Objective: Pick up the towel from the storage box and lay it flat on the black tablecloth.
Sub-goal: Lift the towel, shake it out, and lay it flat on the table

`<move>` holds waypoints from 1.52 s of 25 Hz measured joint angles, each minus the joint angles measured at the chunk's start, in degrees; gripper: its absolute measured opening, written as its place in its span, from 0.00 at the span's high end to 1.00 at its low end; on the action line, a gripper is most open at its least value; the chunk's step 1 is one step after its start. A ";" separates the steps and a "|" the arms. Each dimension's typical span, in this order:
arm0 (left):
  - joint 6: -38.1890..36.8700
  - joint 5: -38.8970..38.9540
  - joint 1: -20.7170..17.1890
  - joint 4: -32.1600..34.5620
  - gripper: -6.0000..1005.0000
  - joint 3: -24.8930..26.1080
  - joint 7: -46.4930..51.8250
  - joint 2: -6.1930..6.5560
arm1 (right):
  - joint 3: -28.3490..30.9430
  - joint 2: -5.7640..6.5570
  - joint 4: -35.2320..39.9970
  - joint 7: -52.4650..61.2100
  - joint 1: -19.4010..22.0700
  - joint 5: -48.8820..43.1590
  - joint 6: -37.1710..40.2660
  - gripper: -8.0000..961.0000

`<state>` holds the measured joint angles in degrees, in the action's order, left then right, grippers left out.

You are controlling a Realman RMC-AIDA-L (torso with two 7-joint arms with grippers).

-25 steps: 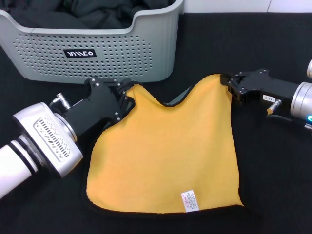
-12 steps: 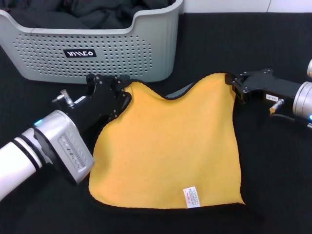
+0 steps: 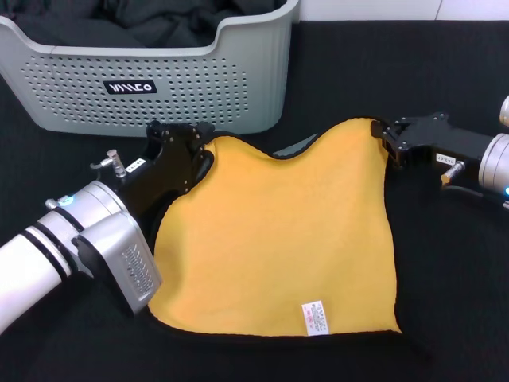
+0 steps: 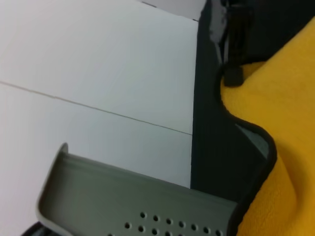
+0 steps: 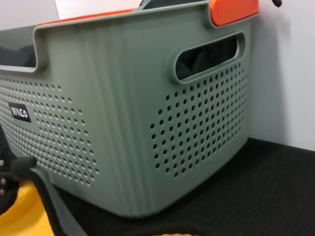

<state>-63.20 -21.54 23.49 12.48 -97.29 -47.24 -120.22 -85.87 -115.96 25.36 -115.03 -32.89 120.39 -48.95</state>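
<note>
The towel (image 3: 278,239) lies yellow side up on the black tablecloth (image 3: 445,263), its white care label (image 3: 316,317) near the front edge. My left gripper (image 3: 200,151) is shut on its far left corner, close to the storage box (image 3: 199,79). My right gripper (image 3: 383,139) is shut on the far right corner. The far edge sags between the two grippers, showing a little grey underside. The left wrist view shows the towel (image 4: 290,123) with its black trim, and the right gripper (image 4: 231,76) at its corner. The right wrist view shows the box (image 5: 123,98) and a bit of towel (image 5: 19,216).
Dark folded cloths (image 3: 143,20) fill the storage box at the back left. An orange part (image 5: 234,12) sits on the box's far rim. A white wall (image 4: 98,73) stands behind the table. The tablecloth stretches on to the right of the towel.
The towel has sunk and spread flatter on the tablecloth, its front edge shifting slightly. My left arm has swung toward the towel. The right gripper has barely moved.
</note>
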 joint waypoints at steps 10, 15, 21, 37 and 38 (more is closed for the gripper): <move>0.42 0.17 -0.35 1.30 0.97 0.00 -10.27 -0.17 | -0.09 -0.02 0.44 0.41 -0.14 -0.08 0.08 0.90; 0.72 0.47 -0.17 1.32 0.97 0.00 -16.37 -0.19 | -0.02 0.03 0.47 0.42 -0.16 0.00 0.08 0.90; 3.40 1.87 0.28 1.33 0.97 0.00 -17.97 -0.19 | 0.02 0.10 0.47 0.42 -0.16 0.11 0.11 0.90; 4.69 4.02 -0.36 0.74 0.96 0.00 -24.46 -0.20 | 0.19 0.12 0.48 0.38 0.50 0.40 -0.08 0.89; 4.68 4.03 -0.45 0.73 0.96 -0.01 -24.76 -0.20 | 0.23 0.11 0.48 0.33 0.54 0.40 -0.07 0.89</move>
<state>-58.52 -17.51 23.04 13.20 -97.30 -72.00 -120.41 -85.63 -115.84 25.84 -114.70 -32.35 120.79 -49.02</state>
